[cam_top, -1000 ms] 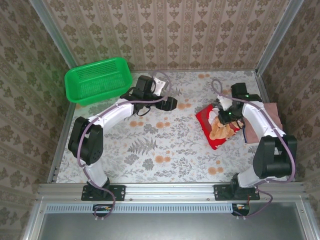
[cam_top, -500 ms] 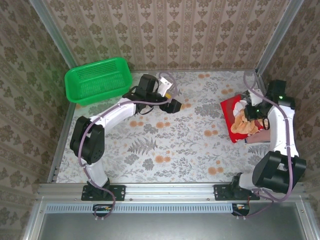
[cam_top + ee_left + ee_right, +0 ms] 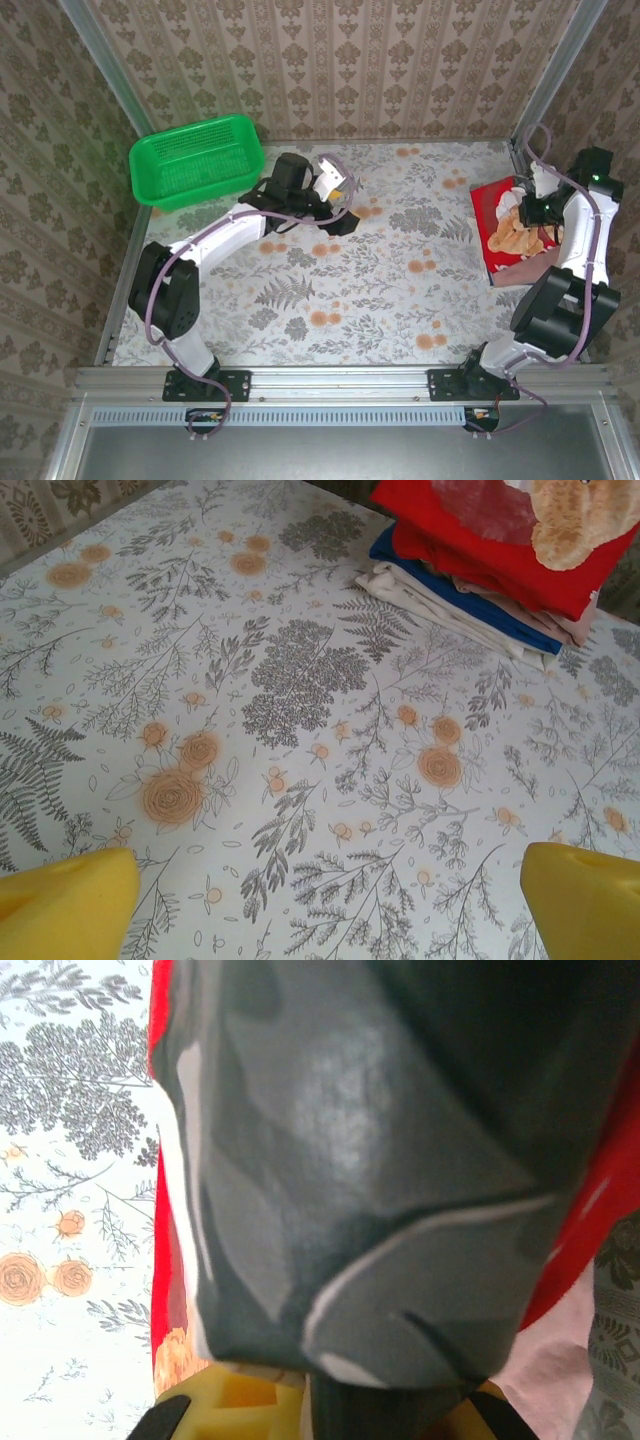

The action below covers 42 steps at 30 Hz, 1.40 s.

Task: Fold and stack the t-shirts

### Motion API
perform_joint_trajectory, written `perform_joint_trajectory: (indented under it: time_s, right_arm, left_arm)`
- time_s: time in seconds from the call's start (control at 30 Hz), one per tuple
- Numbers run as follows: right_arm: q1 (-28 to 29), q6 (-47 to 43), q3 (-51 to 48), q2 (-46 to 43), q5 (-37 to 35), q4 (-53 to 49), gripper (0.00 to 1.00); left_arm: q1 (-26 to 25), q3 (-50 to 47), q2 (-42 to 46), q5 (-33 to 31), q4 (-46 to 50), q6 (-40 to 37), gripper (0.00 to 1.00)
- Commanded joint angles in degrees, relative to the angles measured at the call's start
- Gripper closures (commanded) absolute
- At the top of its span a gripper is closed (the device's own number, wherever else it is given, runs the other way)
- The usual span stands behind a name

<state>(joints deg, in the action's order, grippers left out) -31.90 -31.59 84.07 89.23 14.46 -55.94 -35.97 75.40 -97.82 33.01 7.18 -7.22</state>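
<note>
Patterned wallpaper (image 3: 350,60) closes you in on three sides, and the flowered table (image 3: 330,290) runs right up to the metal frame. You have open room across the middle and the whole near half of the table.

The far-left corner is taken by one green basket (image 3: 195,160). The right edge is taken by one pile of folded cloth, sitting just beside the frame.

Two arms are in play. Your left gripper (image 3: 325,910) hangs over the far middle of the table, well apart from the pile. Its two yellow fingertips (image 3: 65,905) are spread wide with nothing between them.

Your right gripper (image 3: 530,208) is at the right edge, over the pile, with its fingers pressed together on the cloth of the red shirt (image 3: 500,235). That shirt lies on top with its print facing up.

From the left wrist you can count one blue layer (image 3: 470,600) under the red, with paler cloth below that. The pink shirt (image 3: 540,1385) shows beneath the red one at the right wrist.
</note>
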Motion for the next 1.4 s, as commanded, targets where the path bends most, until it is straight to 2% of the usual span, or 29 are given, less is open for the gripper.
perform_joint_trajectory:
  time_s: [0.0,0.4,0.67,0.8,0.83,0.87,0.9,1.0,1.07,1.17,1.23,1.37]
  right_arm:
    - [-0.68,-1.81,1.40,1.12,-1.59,-0.63,1.00]
    - [-3.52,-3.10,-5.55,-0.01,-11.45,6.21,1.00]
    - [-3.52,-3.31,-6.01,5.37,-17.72,10.90,1.00]
    - [-3.48,-2.51,-4.07,8.53,-16.89,12.06,0.96]
    - [-3.41,-2.26,-3.70,9.07,-17.13,12.28,0.92]
    - [-3.43,-1.98,-3.34,9.57,-17.67,12.63,0.80]
    - [-3.47,-1.77,-3.10,9.89,-18.51,12.77,0.63]
    - [-3.43,-0.35,-3.33,8.22,-20.07,13.30,0.27]
    - [-2.90,1.43,-4.33,5.15,-20.52,14.36,0.16]
    - [-0.88,4.57,-8.26,-1.70,-20.90,17.24,0.07]
    - [0.20,8.07,-10.52,-5.22,-19.27,18.49,0.06]
    - [0.50,14.74,-15.46,-7.25,-10.89,20.65,0.06]
  left_arm:
    - [0.24,-0.62,1.37,-0.17,-1.62,-2.32,0.00]
    - [0.90,3.72,-3.85,3.14,-1.93,-0.91,0.00]
    - [1.77,1.37,-3.13,3.37,-3.65,0.19,0.00]
    - [2.37,-0.06,-2.56,3.37,-4.01,0.52,0.00]
    - [2.54,-0.30,-2.47,3.37,-4.09,0.72,0.00]
    - [2.72,-0.50,-2.38,3.37,-4.16,0.80,0.00]
    - [2.82,-0.64,-2.29,3.37,-4.17,0.86,0.00]
    - [3.27,-1.13,-1.86,3.37,-4.42,1.31,0.00]
    - [3.60,-1.75,-1.42,3.37,-5.36,1.89,0.00]
    - [4.14,-2.81,-0.91,3.12,-7.48,3.41,0.00]
    - [4.49,-3.13,-0.82,2.76,-8.50,4.42,0.00]
    - [4.76,-4.09,-0.50,1.90,-10.19,5.97,0.00]
